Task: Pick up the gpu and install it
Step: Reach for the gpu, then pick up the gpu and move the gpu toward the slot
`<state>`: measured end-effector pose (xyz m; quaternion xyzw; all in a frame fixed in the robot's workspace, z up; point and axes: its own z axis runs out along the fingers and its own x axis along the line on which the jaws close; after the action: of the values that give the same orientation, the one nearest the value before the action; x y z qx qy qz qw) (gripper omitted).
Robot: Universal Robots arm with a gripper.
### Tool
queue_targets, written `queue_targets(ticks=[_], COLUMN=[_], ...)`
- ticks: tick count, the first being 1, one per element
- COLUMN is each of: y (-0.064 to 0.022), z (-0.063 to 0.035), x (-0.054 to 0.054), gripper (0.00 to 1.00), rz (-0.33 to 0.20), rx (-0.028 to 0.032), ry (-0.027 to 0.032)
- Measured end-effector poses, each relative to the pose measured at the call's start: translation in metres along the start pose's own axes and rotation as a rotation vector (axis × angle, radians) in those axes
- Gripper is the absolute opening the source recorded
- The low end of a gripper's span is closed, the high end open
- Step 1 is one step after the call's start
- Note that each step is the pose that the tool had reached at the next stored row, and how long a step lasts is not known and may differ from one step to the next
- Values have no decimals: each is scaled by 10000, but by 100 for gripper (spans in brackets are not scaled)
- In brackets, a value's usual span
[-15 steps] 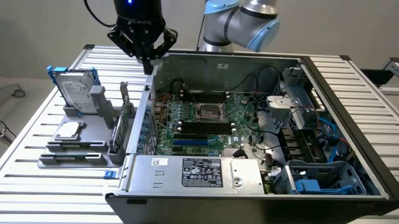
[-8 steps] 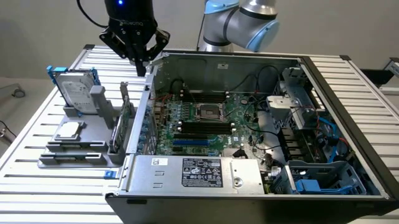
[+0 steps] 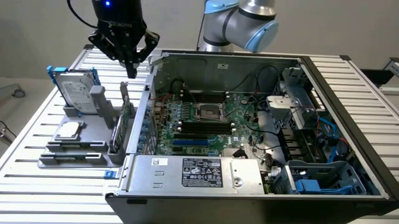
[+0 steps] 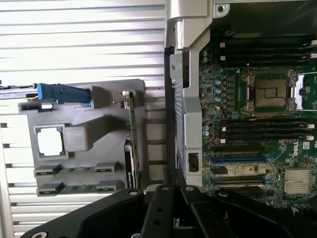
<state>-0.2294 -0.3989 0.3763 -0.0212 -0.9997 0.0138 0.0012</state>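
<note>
1. At the exterior view's left, on the slatted metal table (image 3: 31, 186), sits a grey holder (image 3: 62, 163). A silver hard drive in a blue frame (image 3: 78, 93) stands upright at its back. A small square processor chip (image 3: 68, 131) lies flat in front of the drive. In the wrist view the blue frame (image 4: 62, 92) and the chip (image 4: 49, 141) sit in the same holder (image 4: 99, 134).
2. The gpu (image 3: 123, 122) stands on edge in a slot along the holder's right side, with its silver bracket at the top end. It is just beside the outer wall of the computer case (image 3: 349, 116) and has not been lifted. The wrist view shows it edge-on as a thin green strip (image 4: 132, 139).
3. The gripper (image 3: 132, 71) hangs just above the bracket end of the gpu and is apart from it. Its 2 fingers are drawn together at the tips and have hold of nothing. In the wrist view its black fingers (image 4: 174, 191) meet over the edge of the case wall.
4. The case lies open on its side. Inside are the motherboard (image 3: 206, 121), its processor socket (image 3: 207, 111) and a blue expansion slot (image 3: 190, 140), which the wrist view also shows (image 4: 237, 160).
5. A silver power supply (image 3: 199, 173) fills the near part of the case. The robot arm (image 3: 246, 21) rises behind the case.
</note>
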Motion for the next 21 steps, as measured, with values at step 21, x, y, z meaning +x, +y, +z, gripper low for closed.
queue_targets(ticks=[21], y=[-16], z=[137], x=[466], gripper=[11], rz=[-137], rx=[202], ry=[-12])
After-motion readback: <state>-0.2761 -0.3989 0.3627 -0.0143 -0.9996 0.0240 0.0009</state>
